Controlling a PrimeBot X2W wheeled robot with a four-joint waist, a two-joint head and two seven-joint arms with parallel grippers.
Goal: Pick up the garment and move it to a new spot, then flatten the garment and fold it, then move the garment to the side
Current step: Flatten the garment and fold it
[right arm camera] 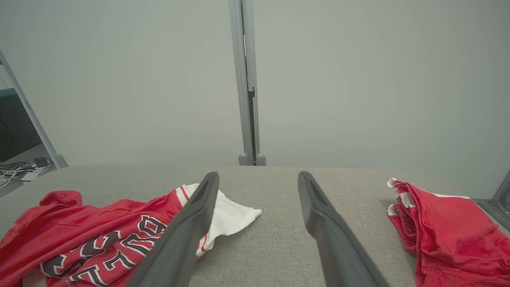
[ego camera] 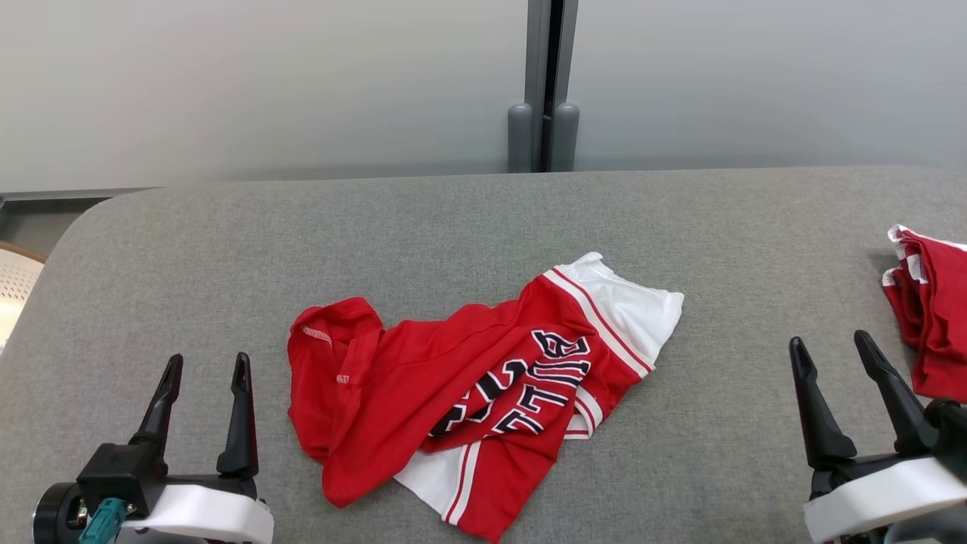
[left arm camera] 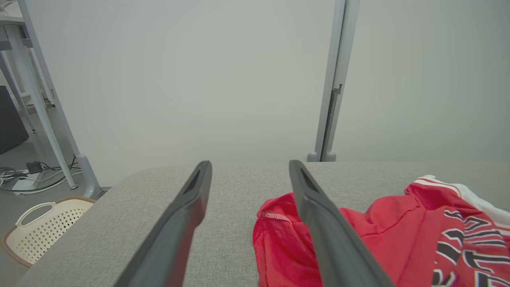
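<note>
A red garment (ego camera: 461,381) with white panels and dark lettering lies crumpled in the middle of the grey padded table (ego camera: 468,219). It also shows in the left wrist view, garment (left arm camera: 382,235), and the right wrist view, garment (right arm camera: 87,239). My left gripper (ego camera: 205,369) stands open at the lower left, a little left of the cloth, nothing between its fingers. At the lower right my right gripper (ego camera: 832,349) is open too, well clear of the garment's white end. In the wrist views the left gripper (left arm camera: 249,165) and right gripper (right arm camera: 259,176) hold nothing.
A second red garment (ego camera: 933,310) lies bunched at the table's right edge, close to my right gripper; it shows as red cloth (right arm camera: 442,231) in the right wrist view. A cream perforated basket (left arm camera: 38,227) sits on the floor left of the table. A grey wall stands behind.
</note>
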